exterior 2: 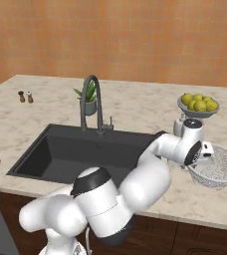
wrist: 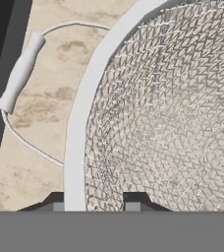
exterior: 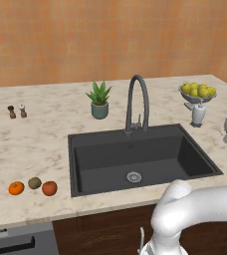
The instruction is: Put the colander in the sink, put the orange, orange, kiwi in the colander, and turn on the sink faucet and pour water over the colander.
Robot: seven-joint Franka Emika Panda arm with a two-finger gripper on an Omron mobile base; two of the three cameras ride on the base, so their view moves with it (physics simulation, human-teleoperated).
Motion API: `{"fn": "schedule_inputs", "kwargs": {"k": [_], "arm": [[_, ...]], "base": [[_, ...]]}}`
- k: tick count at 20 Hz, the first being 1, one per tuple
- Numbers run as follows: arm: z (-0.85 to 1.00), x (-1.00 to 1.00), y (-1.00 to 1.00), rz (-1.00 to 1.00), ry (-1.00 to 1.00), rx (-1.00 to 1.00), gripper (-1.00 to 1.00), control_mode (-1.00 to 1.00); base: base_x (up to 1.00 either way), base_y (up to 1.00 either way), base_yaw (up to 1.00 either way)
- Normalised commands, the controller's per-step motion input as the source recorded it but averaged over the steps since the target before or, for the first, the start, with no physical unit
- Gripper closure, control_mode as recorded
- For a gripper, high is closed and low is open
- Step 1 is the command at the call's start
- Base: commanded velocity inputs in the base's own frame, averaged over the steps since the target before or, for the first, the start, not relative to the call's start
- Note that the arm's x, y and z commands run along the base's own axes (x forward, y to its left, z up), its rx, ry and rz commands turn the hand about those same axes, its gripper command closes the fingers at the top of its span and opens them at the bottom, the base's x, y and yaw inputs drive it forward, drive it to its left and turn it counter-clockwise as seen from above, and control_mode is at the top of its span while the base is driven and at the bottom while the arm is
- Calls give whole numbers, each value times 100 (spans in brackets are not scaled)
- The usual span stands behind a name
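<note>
The colander (exterior 2: 219,167) sits on the table (exterior 2: 135,107) at the right side of the right base view, just to the right of the sink (exterior 2: 60,149). It stands upright with its open side facing up. It is round, so it has no long side, but its wire handle (wrist: 19,74) sticks out toward the sink, at the upper left of the hand view.

The hand (wrist: 98,203) is at the left edge of the colander. In the hand view the white rim runs down between the two dark fingertips (wrist: 133,199), one outside the bowl and one inside over the mesh. The hand is open around the rim of the colander.

The sink is dark and its long side runs left to right across the left base view. The sink faucet (exterior: 137,102) stands tall at the back edge of the sink, and its bent spout curves over toward the bowl of the sink.

In the lower left of the left base view the fruits lie in a row on the table, left of the sink. The bright orange (exterior: 16,188) is on the left, the kiwi (exterior: 34,183) is in the middle, and the darker orange (exterior: 49,188) is on the right. They lie close together.

A bowl of lemons (exterior: 198,91) stands at the upper right of that view, behind the colander's place.
</note>
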Motion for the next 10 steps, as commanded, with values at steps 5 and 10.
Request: {"fn": "schedule_inputs", "kwargs": {"k": [5, 10], "arm": [[28, -65, 31, 0, -6, -7, 100, -100], [21, -67, 91, 3, -9, -12, 100, -100]], "base": [[0, 0, 0], [0, 0, 0]]}}
